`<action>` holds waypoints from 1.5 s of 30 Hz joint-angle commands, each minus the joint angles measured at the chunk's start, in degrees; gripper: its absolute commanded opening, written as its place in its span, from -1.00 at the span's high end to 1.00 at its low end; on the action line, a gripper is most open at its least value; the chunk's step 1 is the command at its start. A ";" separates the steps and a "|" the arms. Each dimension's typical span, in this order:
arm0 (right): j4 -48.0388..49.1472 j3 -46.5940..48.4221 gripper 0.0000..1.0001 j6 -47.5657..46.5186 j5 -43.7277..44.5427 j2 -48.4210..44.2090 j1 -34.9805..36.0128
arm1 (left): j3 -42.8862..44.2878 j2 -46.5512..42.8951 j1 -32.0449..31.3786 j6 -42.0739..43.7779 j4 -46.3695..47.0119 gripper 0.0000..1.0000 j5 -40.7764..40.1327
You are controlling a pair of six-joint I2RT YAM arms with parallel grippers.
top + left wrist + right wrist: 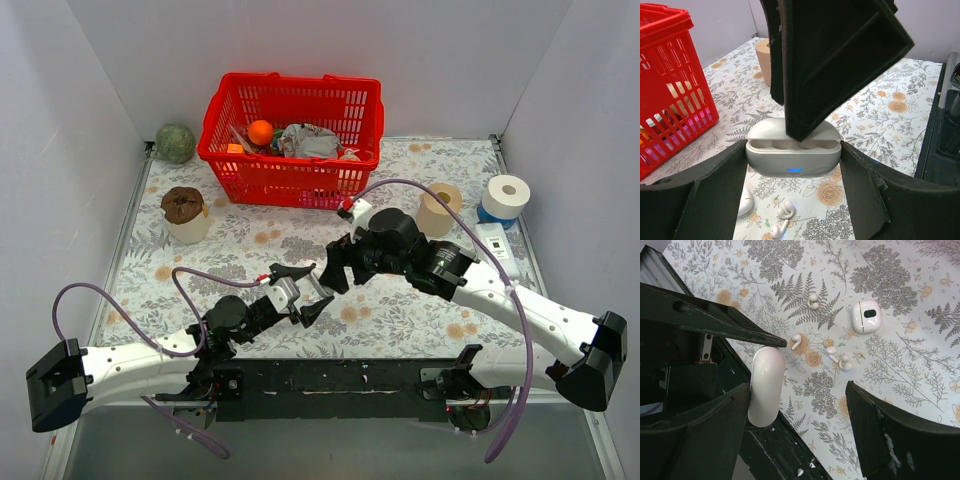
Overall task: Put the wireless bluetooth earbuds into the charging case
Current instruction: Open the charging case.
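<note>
From the top camera, the left gripper (303, 291) and right gripper (336, 272) meet over the flower-printed table cloth (240, 250). Between the left one's fingers shows a bit of white, the glossy white oval plastic charging case (287, 293). A red plastic lattice basket (290, 140) stands well behind the case. The earbuds are too small to make out here.

In the left wrist view, the left gripper (794, 150) pinches the charging case (794, 162), one black finger pressed against each end. The case is open, its lid tipped back, its hollows facing up and a small blue light glowing on its front. A black finger of the right gripper hangs down from above, its tip at the open mouth of the case. Whether it carries anything cannot be told. Two tiny white glossy wireless bluetooth earbuds (785, 210) lie loose on the cloth just in front of the case, under it in this picture. The red basket (665, 90) is off to the case's left.

In the right wrist view, the right gripper (797, 390) has its fingers spread wide, with the charging case between them. The charging case (766, 387) lies against the inner edge of its left-hand finger. The earbuds (796, 341) lie scattered on the cloth to the right of the case, apart from it. Beyond them sits a small white rounded-square case (866, 316) with a dark oval window.
</note>
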 commanded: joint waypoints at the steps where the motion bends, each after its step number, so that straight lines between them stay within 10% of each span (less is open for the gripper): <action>1: 0.15 -0.20 -0.65 -0.04 4.67 -2.84 -0.64 | 1.18 -2.13 -0.72 0.95 0.79 1.00 -0.76; 16: 4.46 -0.98 -0.52 -0.65 -0.69 -4.78 -1.26 | 1.01 -1.96 -0.81 0.69 1.40 1.00 -1.99; 45: 4.46 -1.86 0.52 -1.62 -2.89 -1.44 -1.26 | 1.89 -0.03 -0.90 -1.07 3.33 1.00 -3.05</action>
